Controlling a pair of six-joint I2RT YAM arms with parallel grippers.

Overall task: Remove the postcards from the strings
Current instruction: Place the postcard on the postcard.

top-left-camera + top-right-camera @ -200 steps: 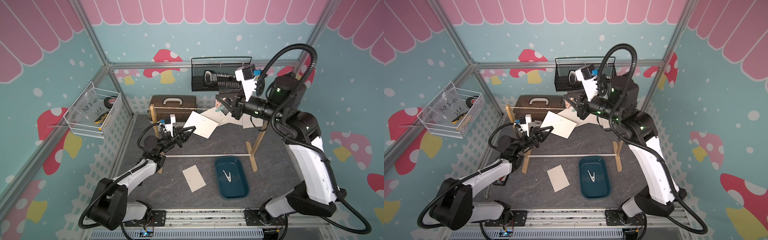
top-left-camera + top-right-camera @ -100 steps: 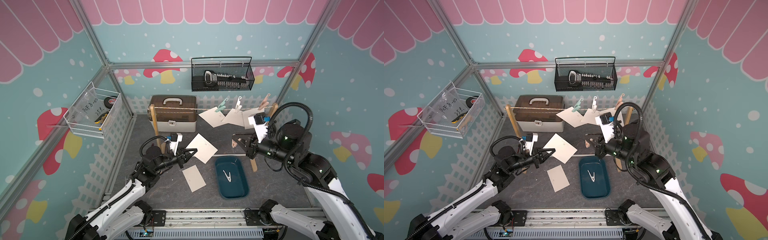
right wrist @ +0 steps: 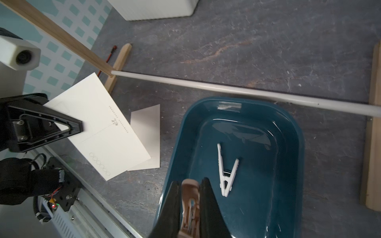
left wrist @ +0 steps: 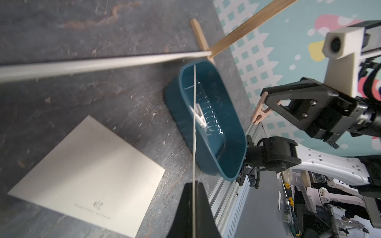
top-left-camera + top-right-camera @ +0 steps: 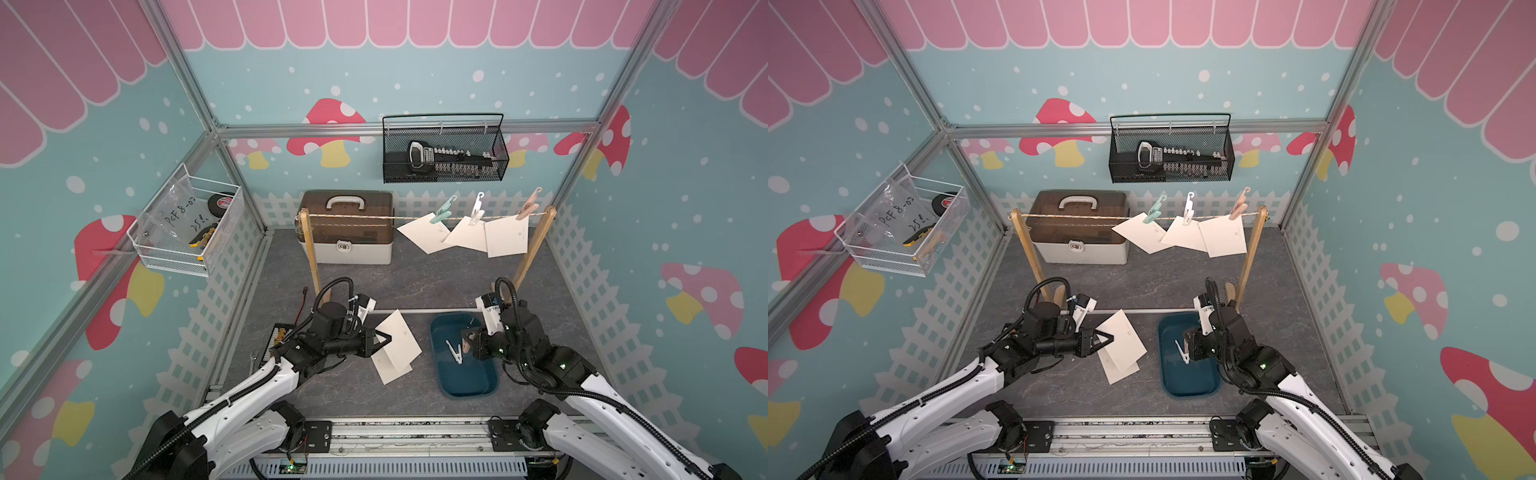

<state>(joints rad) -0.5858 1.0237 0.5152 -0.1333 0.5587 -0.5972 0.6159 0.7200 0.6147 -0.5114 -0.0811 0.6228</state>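
Grey floor (image 5: 415,282): beside tray (image 5: 473,374), left gripper (image 5: 385,338) pinches a postcard (image 5: 401,334); above tray, right gripper (image 5: 466,341) clamps a beige clothespin (image 4: 260,112); bag (image 5: 178,212) label reads "PCF 8-02".

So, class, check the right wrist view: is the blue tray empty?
No, a white clothespin lies on the floor of the blue tray.

We find the flat-lying off-white paper card (image 5: 390,374) half hidden under the raised off-white paper card (image 5: 401,338) | marks on three hanging off-white paper cards (image 5: 506,237) too small for us to read
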